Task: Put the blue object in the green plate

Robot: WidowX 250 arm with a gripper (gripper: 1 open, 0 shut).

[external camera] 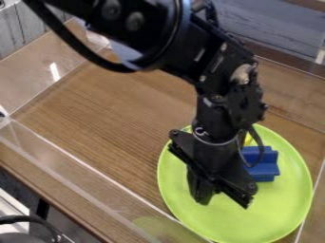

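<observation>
The black metal two-fingered gripper (219, 180) is pointing down over the plate, its jaws closed, with no grip on anything showing. The royal-blue blocky piece (264, 165) is lying just beyond it toward two o'clock, partly hidden behind the gripper. The round flat lime-green plate (286, 204) is sitting underneath, resting on the brown wood-grain tabletop (108, 114).

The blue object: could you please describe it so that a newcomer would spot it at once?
On the wooden surface lies a big round lime-green plate. The small, blocky blue object sits on it, partly hidden behind the black claw; its vivid blue sets it apart from both.
</observation>
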